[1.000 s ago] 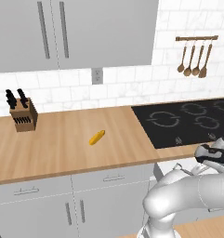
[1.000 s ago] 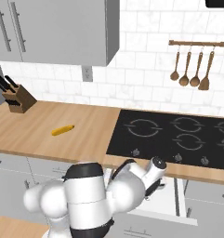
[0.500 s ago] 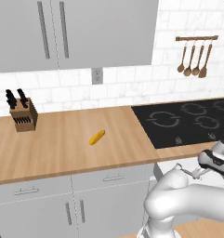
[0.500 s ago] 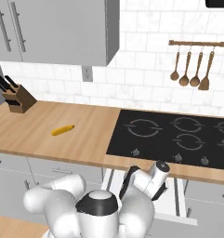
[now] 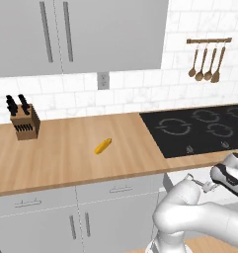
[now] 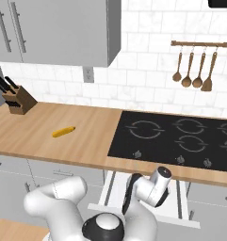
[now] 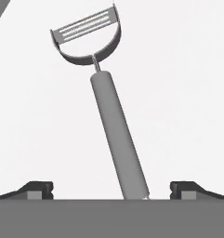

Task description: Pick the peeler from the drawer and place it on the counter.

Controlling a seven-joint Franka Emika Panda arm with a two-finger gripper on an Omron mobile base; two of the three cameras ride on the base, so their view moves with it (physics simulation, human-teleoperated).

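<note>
arm dropped lower into drawer | gripper spread wide, straddling peeler handle

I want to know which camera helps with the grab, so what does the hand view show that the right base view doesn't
Hand view alone: the peeler close up, lying on the pale drawer floor, its handle running between the open gripper fingertips, head pointing away.

Right base view alone: the counter, a yellow oblong object, knife block, cooktop and hanging spoons.

Both: the open drawer, with the hand over it.
</note>
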